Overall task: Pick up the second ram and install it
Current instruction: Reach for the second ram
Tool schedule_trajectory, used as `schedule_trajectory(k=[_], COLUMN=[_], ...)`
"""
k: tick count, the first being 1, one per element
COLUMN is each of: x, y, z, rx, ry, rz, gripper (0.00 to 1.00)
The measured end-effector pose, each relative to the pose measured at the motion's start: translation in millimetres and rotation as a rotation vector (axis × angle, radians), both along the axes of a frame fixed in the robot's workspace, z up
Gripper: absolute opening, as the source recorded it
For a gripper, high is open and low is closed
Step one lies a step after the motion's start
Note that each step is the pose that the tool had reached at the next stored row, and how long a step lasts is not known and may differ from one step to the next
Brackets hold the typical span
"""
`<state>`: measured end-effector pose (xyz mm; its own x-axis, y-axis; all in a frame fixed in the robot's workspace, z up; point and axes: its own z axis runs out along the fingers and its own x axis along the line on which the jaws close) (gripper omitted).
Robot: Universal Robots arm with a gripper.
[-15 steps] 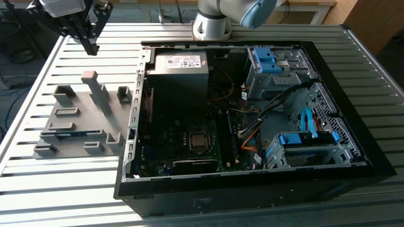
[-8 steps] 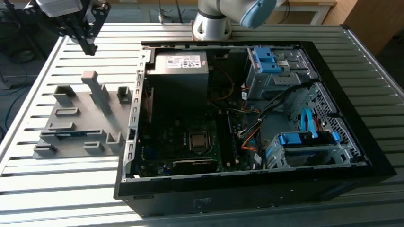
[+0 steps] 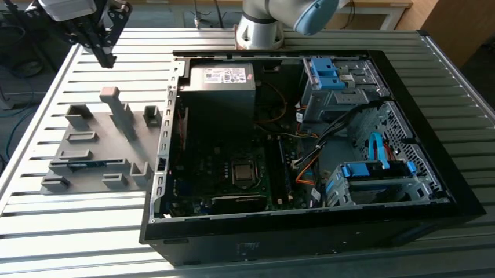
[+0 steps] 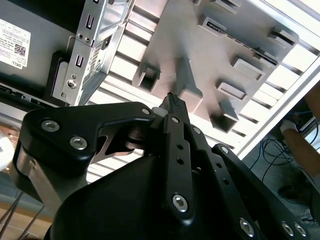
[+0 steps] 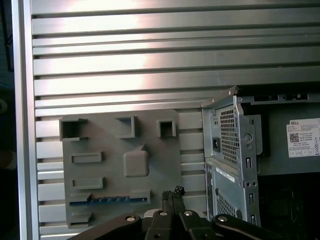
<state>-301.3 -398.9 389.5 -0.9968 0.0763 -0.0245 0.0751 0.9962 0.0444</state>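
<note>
- Second ram (image 3: 87, 164): slotted in the grey tray (image 3: 101, 130), exterior view's left.
- Gripper (image 3: 108, 61): pinched together, empty, high above the tray.
- Best opened wide and squared along the stick before gripping.

Second ram (image 5: 107, 199) mostly within tray (image 5: 100, 145) slot
</note>
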Motion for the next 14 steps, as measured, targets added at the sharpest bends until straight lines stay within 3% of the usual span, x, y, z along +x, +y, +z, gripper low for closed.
schedule_trajectory(k=[14], x=[-8.9], y=[0.0], z=[-0.1], rx=[0.0000], ry=[0.0000], rz=[0.000], gripper=[0.11])
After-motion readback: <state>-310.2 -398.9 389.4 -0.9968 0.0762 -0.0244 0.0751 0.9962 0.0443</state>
